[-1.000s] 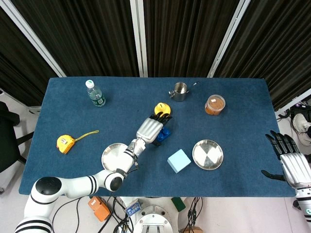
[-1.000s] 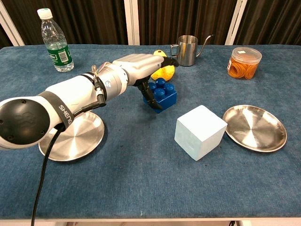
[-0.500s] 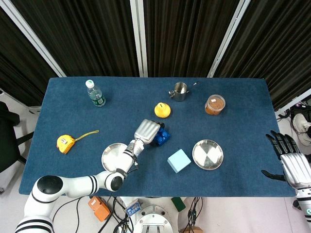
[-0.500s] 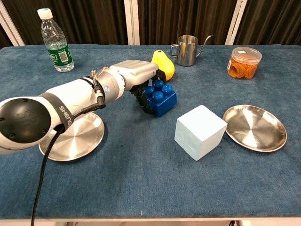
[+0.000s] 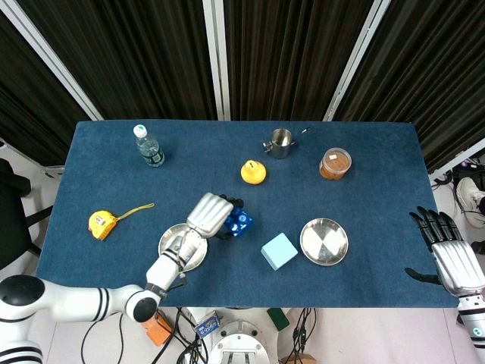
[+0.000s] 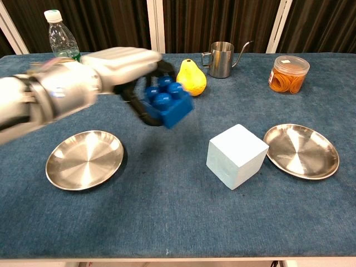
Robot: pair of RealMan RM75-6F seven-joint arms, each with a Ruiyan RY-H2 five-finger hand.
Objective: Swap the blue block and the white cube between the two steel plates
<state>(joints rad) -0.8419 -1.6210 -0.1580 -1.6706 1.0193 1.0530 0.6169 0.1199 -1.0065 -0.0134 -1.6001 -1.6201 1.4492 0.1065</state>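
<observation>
Risk: the blue block (image 6: 167, 103), lifted above the cloth, could slip and tumble, since the left hand (image 6: 125, 69) grasps only its left part. Its fingers (image 6: 146, 114) curl round the far side of the block, which juts out toward 3 o'clock; the right hand (image 5: 453, 258) hangs released

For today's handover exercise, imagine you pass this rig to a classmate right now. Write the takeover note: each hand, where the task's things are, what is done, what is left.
Left hand: grips the blue block, lifted off the table.
Right hand: holds nothing, fingers apart, off the table's right edge.
White cube: on the cloth, beside the right plate.
Left plate and right plate: both bare.
Done: block picked up.
Left: set block and cube on their plates.
</observation>
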